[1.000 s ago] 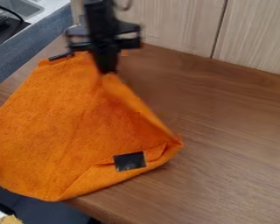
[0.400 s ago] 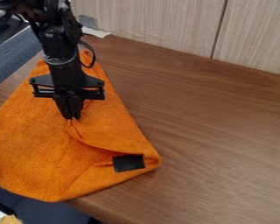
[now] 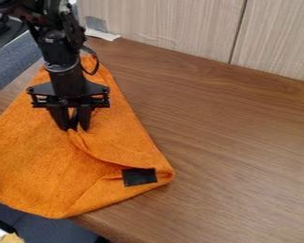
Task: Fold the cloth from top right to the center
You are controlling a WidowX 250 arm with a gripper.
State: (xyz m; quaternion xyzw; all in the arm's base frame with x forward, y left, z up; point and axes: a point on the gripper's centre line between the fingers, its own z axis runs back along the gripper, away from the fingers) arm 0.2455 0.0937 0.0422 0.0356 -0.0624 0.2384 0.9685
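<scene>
Hanging down over the orange cloth [image 3: 37, 159], the black two-finger gripper [image 3: 74, 127] is meeting it left of the camera view's middle, where a raised crease is starting. Whether the jaws are spread, pressed together or pinching fabric, I cannot tell. The black arm [image 3: 61, 61] is entering from the upper left, with a dark cable [image 3: 93, 65] looping beside it.

The cloth is lying along the left part of the wooden desk [image 3: 243, 142], its narrow end pointing toward the far left corner and its broad lower end covering part of the near edge at the left. A folded flap [image 3: 119, 144] is lying on the cloth's right side, its curved edge running from below the gripper down toward the right. Just below that flap, a black rectangular label [image 3: 139, 177] is showing on the cloth, near its lower right corner.

Pale wood-grain panels [image 3: 174, 26] are standing along the far edge of the desk, a dark seam dividing them. A small white piece [image 3: 102, 35] is lying at that edge, near the far left corner. A blue-grey panel [image 3: 16, 61] is running beside the left edge.
</scene>
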